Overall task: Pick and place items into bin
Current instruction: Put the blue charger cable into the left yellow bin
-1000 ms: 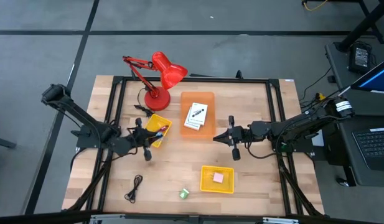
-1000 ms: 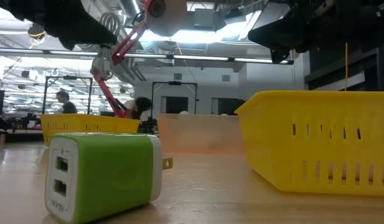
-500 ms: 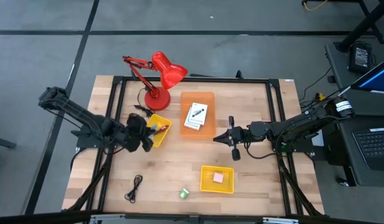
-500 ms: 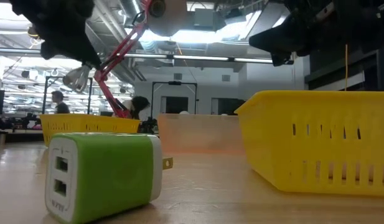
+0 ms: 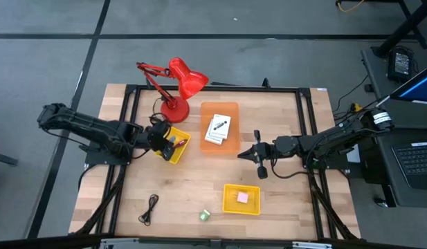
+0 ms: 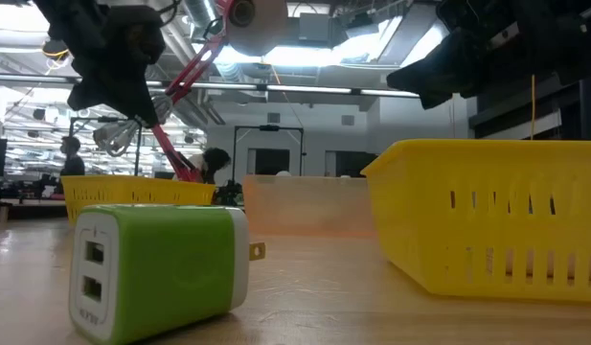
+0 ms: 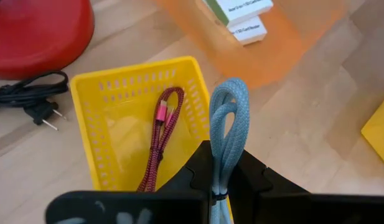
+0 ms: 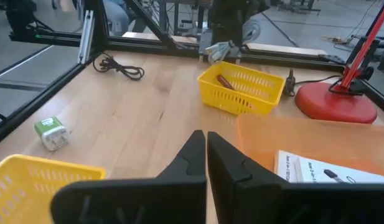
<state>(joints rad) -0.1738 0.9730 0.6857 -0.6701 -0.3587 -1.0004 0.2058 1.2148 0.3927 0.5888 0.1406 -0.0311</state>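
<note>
Since the earlier frames my left gripper (image 5: pixel 160 135) has dipped slightly and turned at the near edge of the yellow basket (image 5: pixel 177 152) beside the lamp; the right arm has not shifted. The left fingers (image 7: pixel 198 171) pinch a looped pale blue cord (image 7: pixel 226 134), which hangs over that basket's rim. Inside the basket lies a maroon cord (image 7: pixel 160 134). In the low view the pale cord (image 6: pixel 118 134) dangles under the left gripper, clear of the surface.

Around the basket: the red desk lamp (image 5: pixel 177 86) stands just behind it, its black plug lead (image 7: pixel 27 99) lying on the wood beside the base. An orange tray (image 5: pixel 220 111) sits just beside the basket, carrying two white cards (image 5: pixel 217 129).

The right gripper (image 5: pixel 258 153) hovers near the middle of the surface, fingers (image 8: pixel 195 155) pressed together and holding nothing. In front of it sits a second yellow basket (image 5: pixel 230 204) with a pink block (image 5: pixel 242 197) inside. A green charger block (image 5: pixel 205 215) lies near that basket, and a black cord (image 5: pixel 150 208) lies well apart toward the left front corner. Nothing stands between the left gripper and its basket.
</note>
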